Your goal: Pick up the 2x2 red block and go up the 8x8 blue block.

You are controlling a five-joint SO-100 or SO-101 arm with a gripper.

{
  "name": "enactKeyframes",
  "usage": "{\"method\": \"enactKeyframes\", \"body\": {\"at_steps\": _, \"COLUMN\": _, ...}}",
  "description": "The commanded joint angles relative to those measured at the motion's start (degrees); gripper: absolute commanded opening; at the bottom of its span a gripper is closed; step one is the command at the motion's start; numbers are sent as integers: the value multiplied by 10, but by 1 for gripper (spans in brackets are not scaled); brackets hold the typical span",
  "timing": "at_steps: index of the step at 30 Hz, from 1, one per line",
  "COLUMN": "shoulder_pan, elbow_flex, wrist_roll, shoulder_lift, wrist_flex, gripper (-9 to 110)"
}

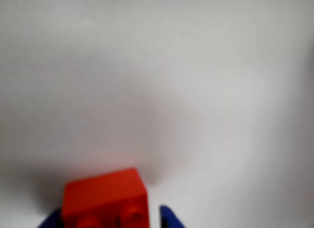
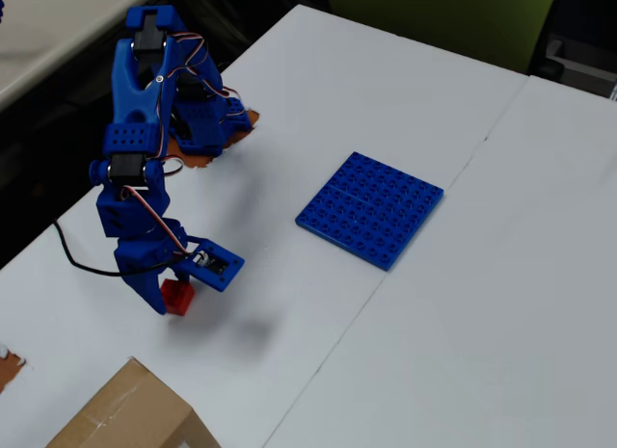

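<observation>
Red fills part of the bottom of the wrist view, left of the middle: the 2x2 red block (image 1: 105, 198) sits close to the lens, blurred, with two of its round studs facing the camera. A blue finger tip shows on each side of it, the one at the left (image 1: 49, 220) touching the block and the one at the right (image 1: 169, 217) with a thin gap beside it. The pincer (image 1: 109, 219) is closing on the block between these tips. Behind it lies only pale, bare surface (image 1: 196, 90).

From overhead, the pincer (image 2: 175, 296) points downward at the end of the blue arm (image 2: 135, 149), and the red block (image 2: 177, 297) shows just under its lower edge, near the surface (image 2: 289, 303); whether the block touches the surface cannot be told. A black cable (image 2: 82, 260) trails off to the left of the pincer in this view. A brown cardboard box (image 2: 125, 414) lies near the pincer toward the bottom edge. The 8x8 blue block (image 2: 371, 208) lies flat on the surface well apart from the pincer, up and to the right in the overhead view, with nothing on its studs.
</observation>
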Motion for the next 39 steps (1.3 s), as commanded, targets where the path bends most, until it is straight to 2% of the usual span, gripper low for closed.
{"method": "enactKeyframes", "body": {"at_steps": 1, "shoulder_pan": -7, "elbow_flex": 0, "wrist_roll": 3, "shoulder_lift": 3, "wrist_flex": -9, "gripper": 17}}
{"method": "enactKeyframes", "body": {"at_steps": 4, "shoulder_pan": -9, "elbow_flex": 1, "wrist_roll": 7, "shoulder_lift": 2, "wrist_flex": -9, "gripper": 11}}
{"method": "enactKeyframes", "body": {"at_steps": 15, "shoulder_pan": -28, "elbow_flex": 14, "wrist_roll": -20, "shoulder_lift": 32, "wrist_flex": -12, "gripper": 8}}
{"method": "enactKeyframes", "body": {"at_steps": 22, "shoulder_pan": -124, "elbow_flex": -39, "wrist_roll": -1, "shoulder_lift": 152, "wrist_flex": 149, "gripper": 7}}
{"method": "enactKeyframes", "body": {"at_steps": 30, "shoulder_pan": -244, "elbow_flex": -236, "wrist_roll": 4, "shoulder_lift": 180, "wrist_flex": 379, "gripper": 7}}
{"method": "enactKeyframes", "body": {"at_steps": 39, "shoulder_pan": -374, "elbow_flex": -384, "wrist_roll": 3, "shoulder_lift": 158, "wrist_flex": 486, "gripper": 8}}
